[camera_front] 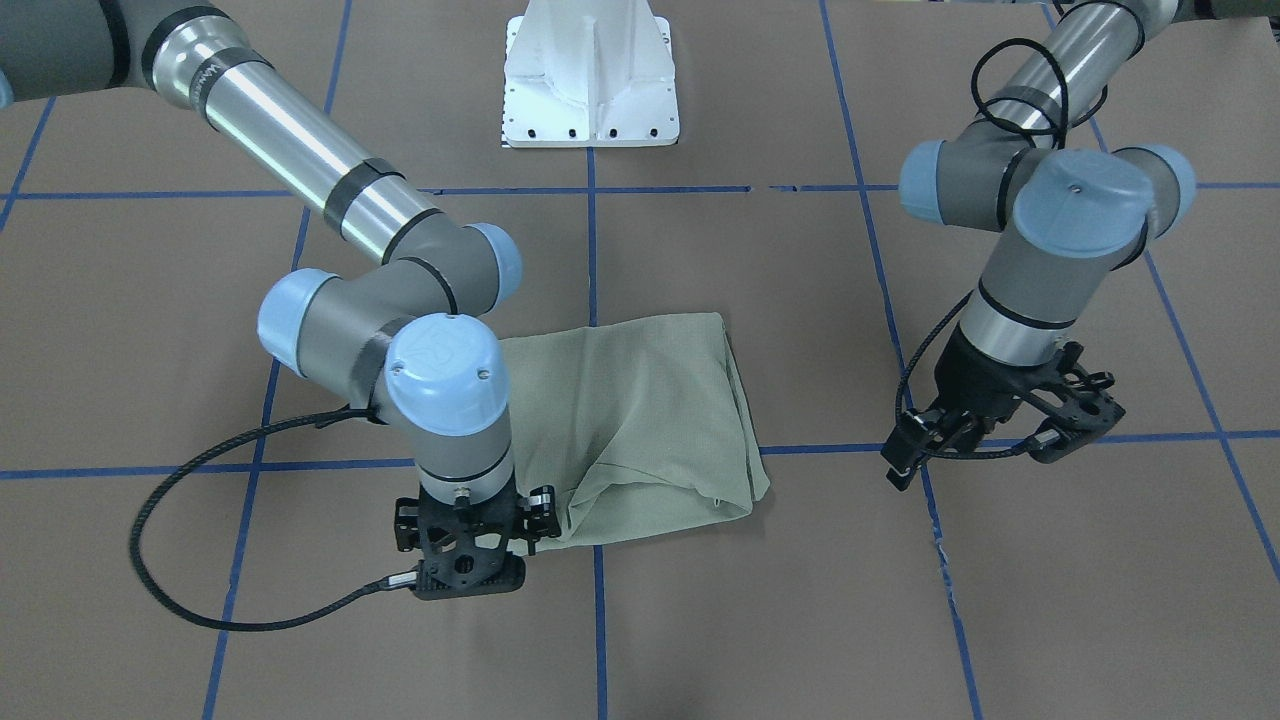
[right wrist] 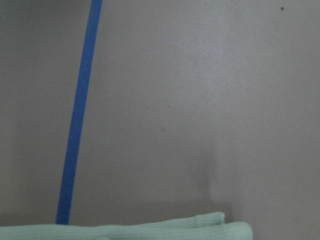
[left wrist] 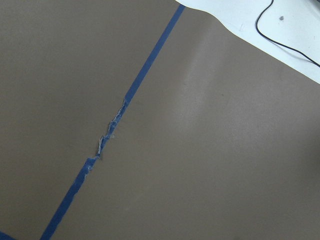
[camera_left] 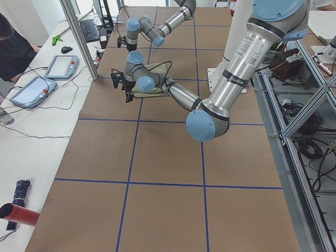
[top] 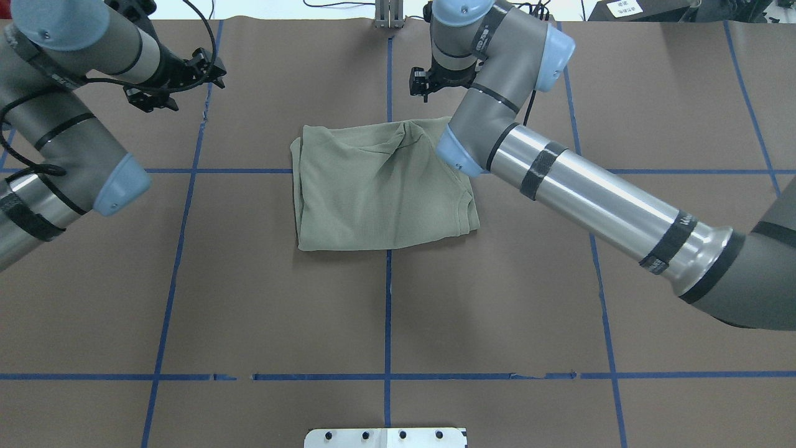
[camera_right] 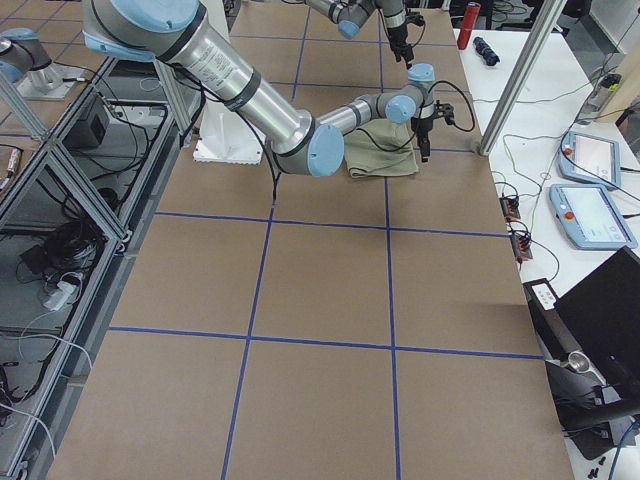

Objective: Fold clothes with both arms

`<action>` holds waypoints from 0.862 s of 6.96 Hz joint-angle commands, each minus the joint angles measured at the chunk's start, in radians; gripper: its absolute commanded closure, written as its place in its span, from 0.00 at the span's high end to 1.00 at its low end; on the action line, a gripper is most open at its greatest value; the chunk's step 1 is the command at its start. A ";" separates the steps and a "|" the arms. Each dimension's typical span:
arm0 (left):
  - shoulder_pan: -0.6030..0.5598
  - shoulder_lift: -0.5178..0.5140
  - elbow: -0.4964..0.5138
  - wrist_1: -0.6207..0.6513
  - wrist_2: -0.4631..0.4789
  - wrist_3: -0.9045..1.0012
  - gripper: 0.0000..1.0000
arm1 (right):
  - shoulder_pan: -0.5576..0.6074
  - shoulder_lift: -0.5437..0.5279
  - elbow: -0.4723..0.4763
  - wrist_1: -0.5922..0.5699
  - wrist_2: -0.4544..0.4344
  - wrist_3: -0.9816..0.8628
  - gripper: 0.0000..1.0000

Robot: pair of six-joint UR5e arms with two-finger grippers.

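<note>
Shirt, green and folded, lies flat in the middle of the table. Right gripper hangs just by its far right corner, left gripper well apart on the far left. I cannot tell if either is spread or pinching.

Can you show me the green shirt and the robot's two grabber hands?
shirt [top: 373, 193]: overhead view, middle of the folded cloth.
left gripper [camera_front: 990, 440]: front-facing view, between its jaws, away from the shirt.
right gripper [camera_front: 468, 555]: front-facing view, between its jaws, at the shirt's edge.
</note>
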 commanded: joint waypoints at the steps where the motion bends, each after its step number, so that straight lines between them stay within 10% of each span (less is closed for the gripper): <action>1: -0.097 0.199 -0.184 0.010 -0.092 0.293 1.00 | 0.107 -0.153 0.313 -0.279 0.076 -0.185 1.00; 3: -0.213 0.400 -0.328 0.055 -0.107 0.676 1.00 | 0.256 -0.344 0.579 -0.498 0.149 -0.487 1.00; 6: -0.423 0.447 -0.284 0.247 -0.153 1.153 1.00 | 0.494 -0.581 0.640 -0.531 0.286 -0.910 1.00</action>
